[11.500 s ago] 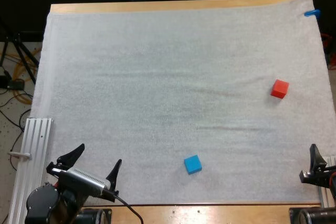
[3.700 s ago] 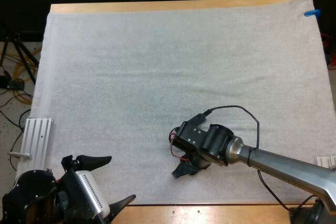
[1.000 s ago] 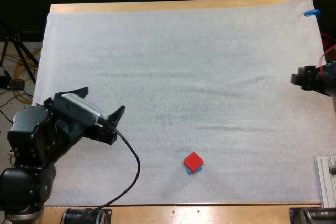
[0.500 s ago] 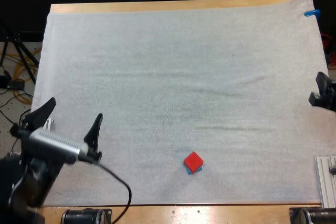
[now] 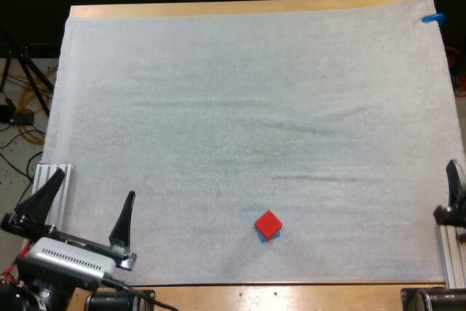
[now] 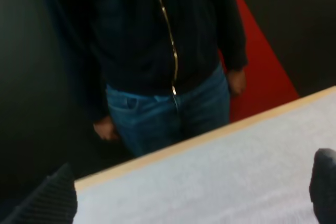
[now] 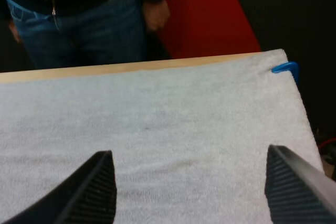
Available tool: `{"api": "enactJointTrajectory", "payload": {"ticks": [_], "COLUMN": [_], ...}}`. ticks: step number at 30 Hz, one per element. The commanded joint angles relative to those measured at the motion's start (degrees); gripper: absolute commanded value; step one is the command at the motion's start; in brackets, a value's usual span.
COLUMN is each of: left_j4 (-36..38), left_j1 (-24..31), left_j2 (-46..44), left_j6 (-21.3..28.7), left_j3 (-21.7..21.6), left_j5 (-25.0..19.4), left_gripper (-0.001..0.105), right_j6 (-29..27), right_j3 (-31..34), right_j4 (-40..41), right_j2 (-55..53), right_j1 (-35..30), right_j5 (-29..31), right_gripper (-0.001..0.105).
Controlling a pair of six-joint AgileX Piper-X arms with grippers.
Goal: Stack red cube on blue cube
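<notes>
Stack looks done: the small red cube [image 5: 268, 222] sits on top of the small blue cube [image 5: 260, 237]. Only a thin sliver of the blue one peeks out at the near-left side, so the red one is turned or offset a bit vs. its base, but it looks level and supported. The pair stands on the white towelling mat [image 5: 255, 107], toward the near edge and approx. mid-width, w/ nothing touching it. The left gripper [image 5: 84, 209] is at the mat's near-left corner, well apart from the stack, its two black fingers spread wide & empty. Its wrist view agrees: fingers [image 6: 50, 205] far apart w/ bare mat between, looking across to the far edge of the wooden table [image 6: 210, 135] and a person [image 6: 168, 51] in a dark jacket and jeans standing there. The right gripper [image 7: 194, 192] is at the mat's right edge, also well away from the cubes, fingers apart, holding nothing, pointing over the mat toward the far side. Judgement: pick, place and release are complete. What's left, if anything, is parking the arms and seeing that the stack doesn't tip. The slight offset is the only risk I can see.
</notes>
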Motion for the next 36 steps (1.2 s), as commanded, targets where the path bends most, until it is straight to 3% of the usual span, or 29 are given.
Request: {"api": "enactJointTrajectory", "payload": {"ticks": [1,7,13,22,30,36], "left_j4": [1.79,9.43,10.99,14.78,18.24,16.03], "left_j1": [0.01,0.01,0.01,0.01,0.21,0.21], "left_j2": [-1.01,-5.45,-11.44,-19.32,-19.73,-19.61], "left_j6": [-0.57,-0.57,0.49,0.48,0.5,0.5], "left_j3": [0.24,3.06,4.96,5.15,4.47,5.55], "left_j5": [-0.57,-0.57,-0.57,-0.57,-1.16,-7.4], "left_gripper": [0.087,0.087,0.087,0.087,0.087,0.087], "right_j6": [0.04,1.43,-0.64,-0.17,-0.14,-1.37], "right_j3": [1.03,4.48,4.52,5.96,7.19,8.87], "right_j4": [-0.4,0.37,0.74,4.0,4.28,0.59], "right_j2": [-2.17,-8.39,-12.72,-19.56,-19.41,-19.41], "right_j1": [-0.23,-0.23,-0.23,-0.23,-0.23,-0.23], "right_j5": [-0.3,-3.22,-3.34,-1.73,-2.81,-2.81], "right_gripper": [0.059,0.059,0.059,0.059,0.059,0.059]}}
